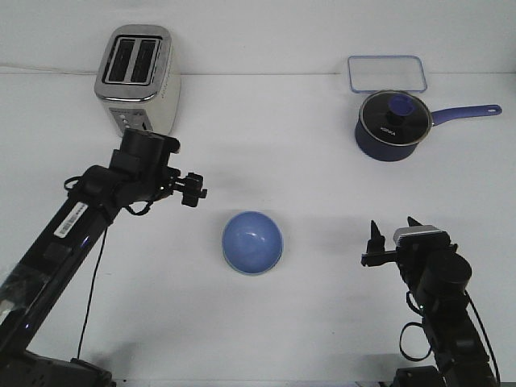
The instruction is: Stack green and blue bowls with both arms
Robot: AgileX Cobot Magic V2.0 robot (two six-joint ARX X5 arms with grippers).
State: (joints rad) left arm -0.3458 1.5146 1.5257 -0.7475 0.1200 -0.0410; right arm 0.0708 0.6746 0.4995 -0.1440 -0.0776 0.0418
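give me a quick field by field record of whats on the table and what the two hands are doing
bowls: blue bowl at table centre, upright; a pale rim shows under its lower edge, possibly the green bowl beneath, cannot confirm
left hand: raised left of the bowl, holding nothing, open or shut unclear
right hand: open, right of the bowl, empty
toaster: far left, two slots, empty
saucepan: far right, navy, glass lid on, handle pointing right
container: clear, rectangular, behind the saucepan

No wording is showing clearly enough to read. A white label with dark print is sitting on the left arm, and pale lettering is marking the saucepan, both too small to decipher.
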